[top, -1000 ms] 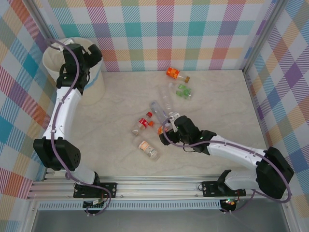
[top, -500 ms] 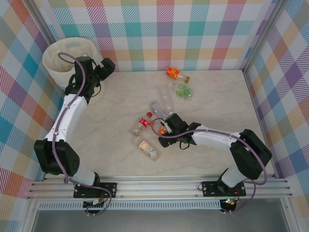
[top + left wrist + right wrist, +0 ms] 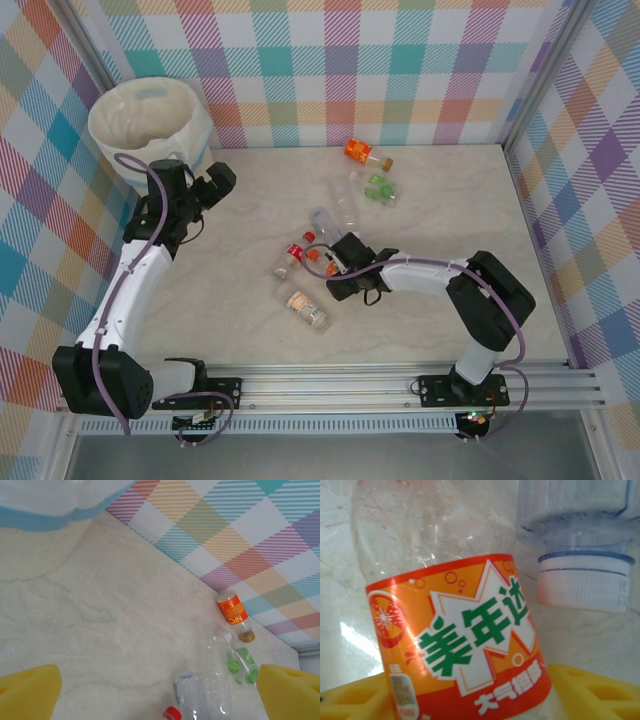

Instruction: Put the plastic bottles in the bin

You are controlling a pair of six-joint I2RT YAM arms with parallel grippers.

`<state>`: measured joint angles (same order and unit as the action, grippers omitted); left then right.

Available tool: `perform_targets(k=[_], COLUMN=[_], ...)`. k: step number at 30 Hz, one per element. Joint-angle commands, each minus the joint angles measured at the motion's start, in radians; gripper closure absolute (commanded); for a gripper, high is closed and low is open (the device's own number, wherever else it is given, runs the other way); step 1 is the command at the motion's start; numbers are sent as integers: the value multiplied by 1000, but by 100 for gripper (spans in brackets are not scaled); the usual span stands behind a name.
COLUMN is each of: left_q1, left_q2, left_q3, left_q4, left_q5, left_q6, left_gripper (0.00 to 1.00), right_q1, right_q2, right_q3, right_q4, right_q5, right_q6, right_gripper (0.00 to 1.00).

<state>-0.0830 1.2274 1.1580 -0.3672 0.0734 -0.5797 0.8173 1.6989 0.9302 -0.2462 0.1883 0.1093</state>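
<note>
- Top view: the left hand (image 3: 222,178) hangs over the table (image 3: 480,220) with its fingers spread wide and nothing in them. The bin (image 3: 110,130), lined in white, stands just behind it to its left.
- The right hand (image 3: 328,264) sits low among the bottles, with an orange-labelled bottle (image 3: 318,262) between its fingers. A red-labelled bottle (image 3: 292,258) lies just to its left, a clear bottle (image 3: 335,225) just beyond it, and a pale-labelled bottle (image 3: 305,308) nearer the arm bases.
- Farther beyond the right hand lie a green-labelled bottle (image 3: 378,188) and a brown-capped bottle (image 3: 358,151). No writing can be read from here.
- Left wrist view: the yellow pads (image 3: 27,690) sit in the bottom corners, far apart. The bin's wall, with its pale blue band, is ahead to the left.
- Ahead to the right, the brown-capped bottle's orange label shows a "5" and letters that look like "NFC". The green label has white round marks that are too small to read.
- Right wrist view: the orange label reads 美年达 in green on a white burst, with an orange-slice picture beside it. The smaller white characters below read 大气橙味.
- Yellow fingers (image 3: 595,690) flank this bottle on both sides. I cannot tell whether they press it.
- Just beyond is the clear bottle's white cap (image 3: 582,585).
</note>
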Motion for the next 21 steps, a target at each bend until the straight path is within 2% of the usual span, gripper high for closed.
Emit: perform_targets(k=[1,4,9,13,21], left_q1=[-8,-31,-95,-150,-285], left_q2=[-17,-25,-21,14,99], left_q3=[-14,-16,-82,-107,-134], left_q4=[-51,-87,7,79,326], left_q5=[94,128,212,274,416], left_q6=[21,39,4,-20,-72], left_gripper=[0,0,0,0,0], right_q1=[-3,-3,-1,-1,-1], right_q2=[-71,-142,-235,-309,-398], right_q3=[-54,-111,-159,-188,-218], right_q4=[59,119,189,257,393], right_q5=[2,1,5,-2,-37], right_q6=[-17,1,12,23,83], right_gripper=[38,44,51,53,53])
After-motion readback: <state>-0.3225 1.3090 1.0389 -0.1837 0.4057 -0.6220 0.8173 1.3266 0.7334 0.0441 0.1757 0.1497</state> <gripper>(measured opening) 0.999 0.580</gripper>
